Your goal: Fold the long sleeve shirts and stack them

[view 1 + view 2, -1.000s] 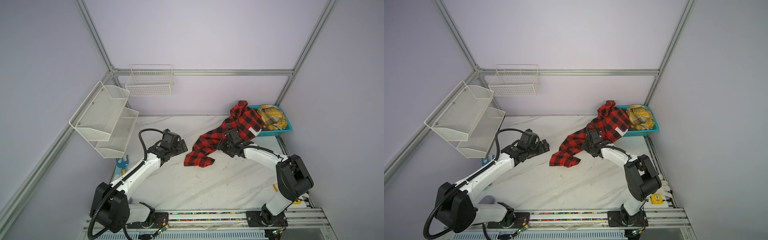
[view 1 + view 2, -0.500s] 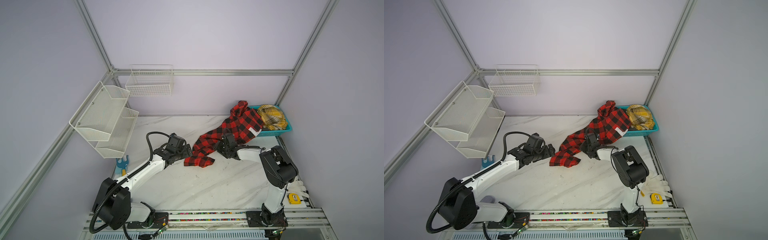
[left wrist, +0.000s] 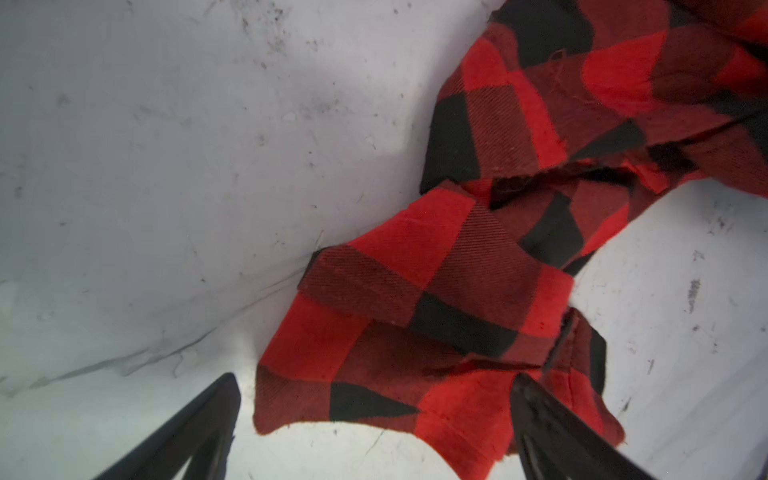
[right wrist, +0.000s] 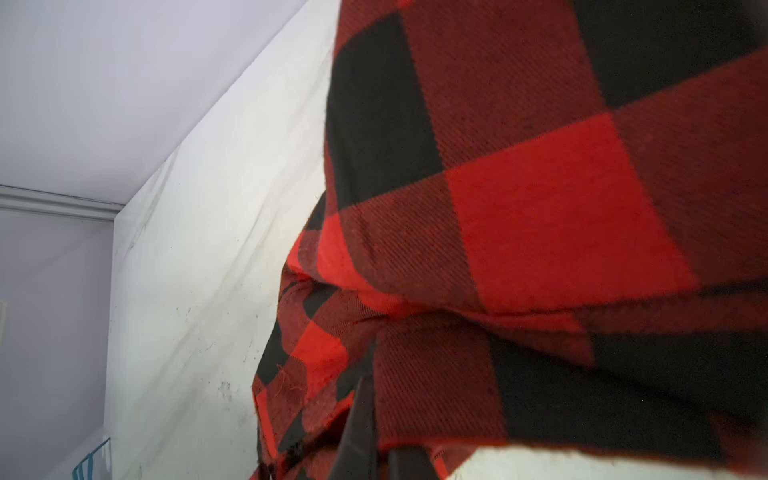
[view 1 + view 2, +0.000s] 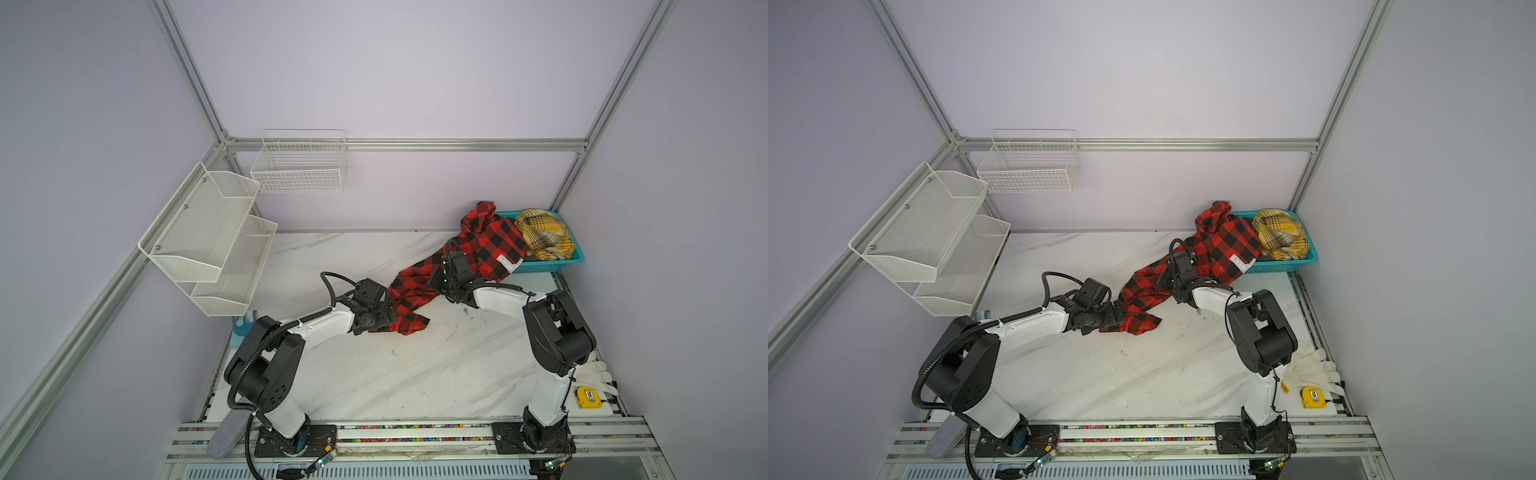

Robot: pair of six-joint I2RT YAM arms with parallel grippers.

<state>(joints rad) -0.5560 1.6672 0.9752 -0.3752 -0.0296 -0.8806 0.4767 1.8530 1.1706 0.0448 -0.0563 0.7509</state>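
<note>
Shirts in view: two. One red-and-black check shirt (image 5: 490, 249), one mustard-yellow plaid garment (image 5: 542, 235). Teal basket (image 5: 552, 264): one. White wire basket (image 5: 301, 170) on back wall: one. White mesh shelf (image 5: 208, 232): one, two tiers. Robot arms: two, left arm (image 5: 320, 328) and right arm (image 5: 498, 299). Yellow tape measure (image 5: 588, 397): one. White gloves (image 5: 594, 371): a heap, count unclear. Grey pad (image 5: 230, 432) at front rail: one. Small blue object (image 5: 241, 326): one.

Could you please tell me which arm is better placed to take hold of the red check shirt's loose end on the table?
The left: the left gripper, open, straddles the red check shirt's loose end, while the right gripper is shut on its middle.
</note>
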